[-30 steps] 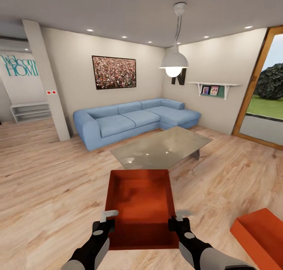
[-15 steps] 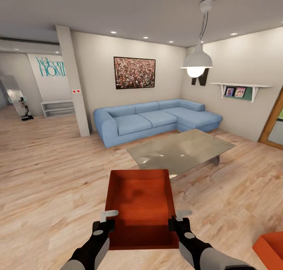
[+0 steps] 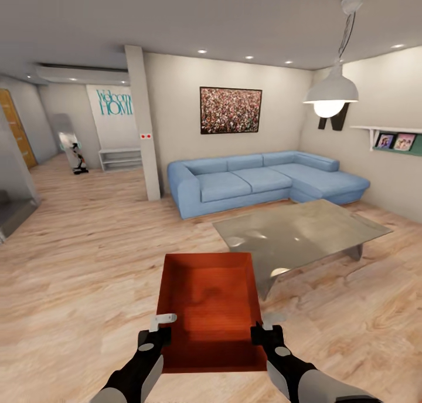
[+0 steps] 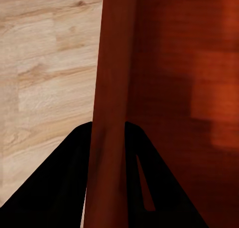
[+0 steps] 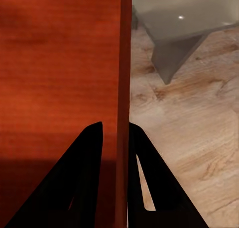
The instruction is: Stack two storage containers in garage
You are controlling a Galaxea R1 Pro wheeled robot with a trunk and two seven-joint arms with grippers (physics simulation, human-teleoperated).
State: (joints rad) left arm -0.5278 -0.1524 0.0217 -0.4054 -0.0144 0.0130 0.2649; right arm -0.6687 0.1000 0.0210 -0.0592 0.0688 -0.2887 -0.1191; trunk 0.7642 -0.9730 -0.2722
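Note:
One red-orange storage container (image 3: 208, 300) hangs in front of me above the living room's wood plank floor (image 3: 88, 274), lidless, its inside facing up. My left gripper (image 3: 159, 327) is shut on its left wall near the close corner, and my right gripper (image 3: 264, 327) is shut on its right wall opposite. In the left wrist view the thin wall (image 4: 112, 88) runs between the dark fingers of the left gripper (image 4: 109, 133). The right wrist view has the right wall (image 5: 124, 63) pinched in the right gripper (image 5: 115, 128). The garage is out of view.
A glass coffee table (image 3: 299, 233) stands just beyond the container to the right, with a blue corner sofa (image 3: 264, 180) behind it. A white pillar (image 3: 143, 121) rises left of the sofa. Open plank floor leads left toward a hallway (image 3: 58, 174). A lamp (image 3: 331, 92) hangs at right.
The view has turned left, so the room has slid right. The second red-orange container at the lower right has passed out of the picture. Both grippers keep the same hold.

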